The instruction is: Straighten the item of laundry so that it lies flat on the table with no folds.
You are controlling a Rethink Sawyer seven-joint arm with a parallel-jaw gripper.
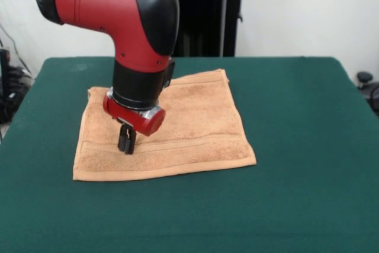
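White wall [308,10] fills bkgd, upper right of frame. Dark cables/gear [9,87] at left edge, mid-height. Small black round obj [365,78] at right edge, just past tbl corner; can't tell what it is

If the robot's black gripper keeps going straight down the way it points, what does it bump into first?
Most likely the tan towel. The gripper points down at the part near the woven stripe, and it looks very close to or touching the cloth already; this view can't settle which. The green table lies underneath.
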